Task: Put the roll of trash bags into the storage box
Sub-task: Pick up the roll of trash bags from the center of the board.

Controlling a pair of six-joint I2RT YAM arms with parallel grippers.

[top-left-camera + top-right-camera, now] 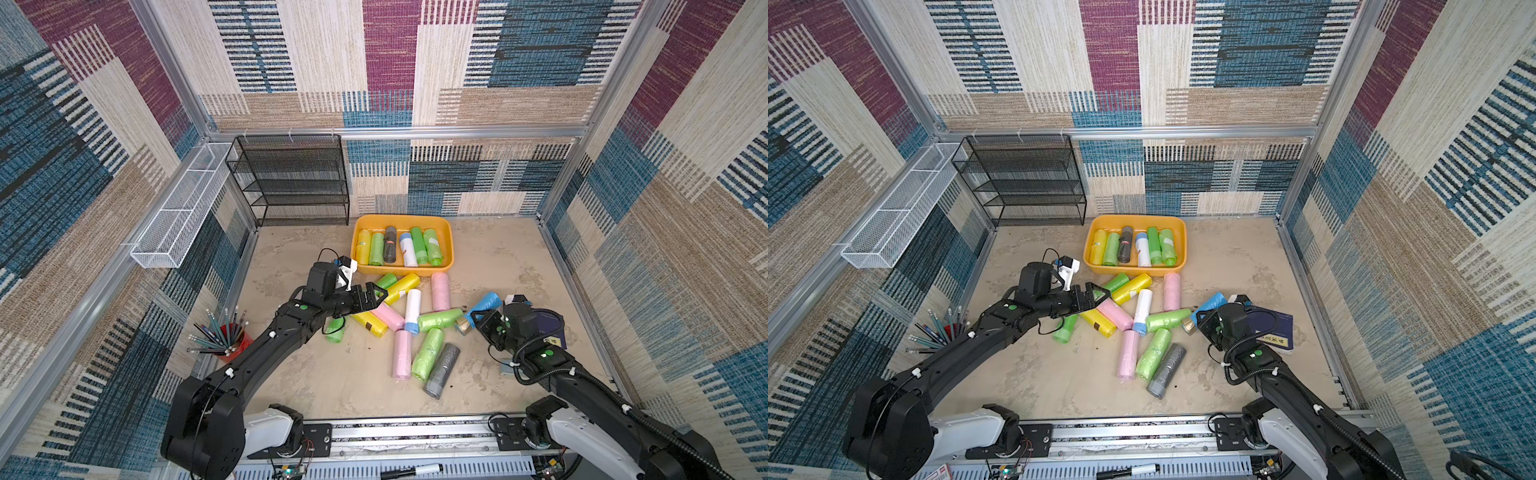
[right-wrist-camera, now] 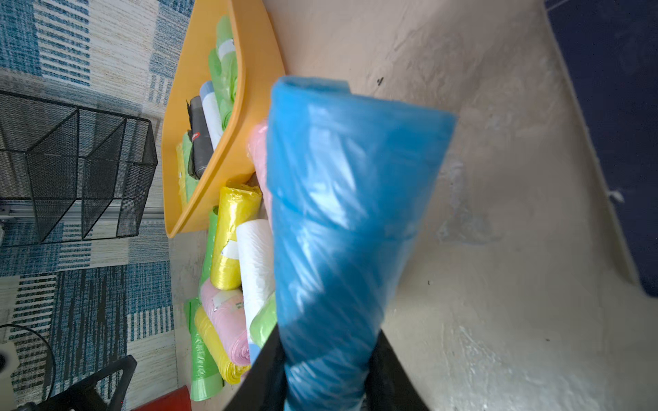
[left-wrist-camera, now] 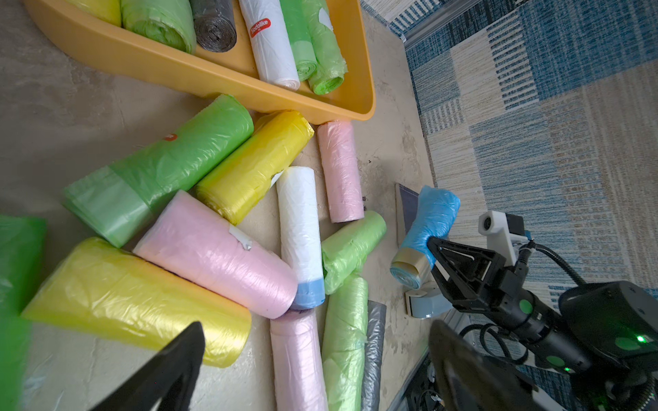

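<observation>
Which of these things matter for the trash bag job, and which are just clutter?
Job: blue roll, clamped in the right gripper; storage box, holding six rolls; loose rolls on the table.
Clutter: black mesh rack; white wire basket; pencil cup; dark blue book; marker.

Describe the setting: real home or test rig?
Probably a lab robot cell mocked up as a home corner: aluminium frame hung with patterned fabric walls, a mounting rail, and storage props such as the black mesh rack and storage box.
</observation>
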